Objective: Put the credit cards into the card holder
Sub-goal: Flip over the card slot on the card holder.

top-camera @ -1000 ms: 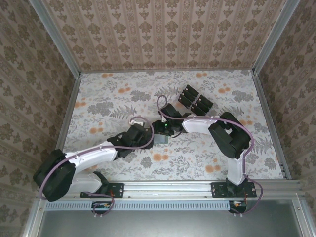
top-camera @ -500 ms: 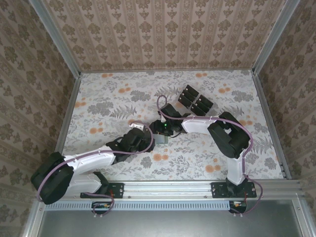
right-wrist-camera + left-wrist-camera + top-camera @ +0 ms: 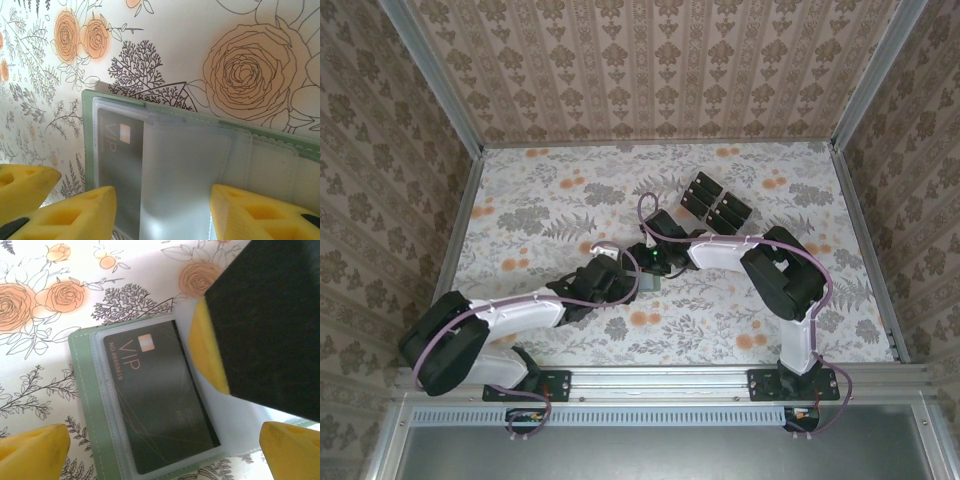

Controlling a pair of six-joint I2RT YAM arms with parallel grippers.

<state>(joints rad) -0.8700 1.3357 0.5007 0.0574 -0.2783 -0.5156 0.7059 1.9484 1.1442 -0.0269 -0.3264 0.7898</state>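
**Operator:** Which step am I sitting in?

**Spotter:** You're working at the card holder (image 3: 82,390), which is lying open on the table (image 3: 540,210), just ahead of both arms. One credit card (image 3: 155,405), marked VIP, is already lying inside a clear pocket, so I judge you're finishing that insertion. The other cards (image 3: 715,203) are waiting in a dark cluster well behind it, toward the far right.

**Operator:** How are the jaws standing?

**Spotter:** Your left gripper (image 3: 162,452) is hanging fully spread over the card, grasping nothing. Your right gripper (image 3: 160,215) is standing half apart, straddling the neighbouring pocket. I cannot tell whether it's pinching that pocket or merely resting against it.

**Operator:** What is the next move asking for?

**Spotter:** Probably you're going to need one arm going back for another card while the other is steadying the holder. The pockets look flimsy, so go gently.

**Operator:** Anything differing from a second ago?

**Spotter:** Your left arm has been swinging in. Its wrist is now closer to the holder and its elbow has shifted rightward. The right arm isn't moving.
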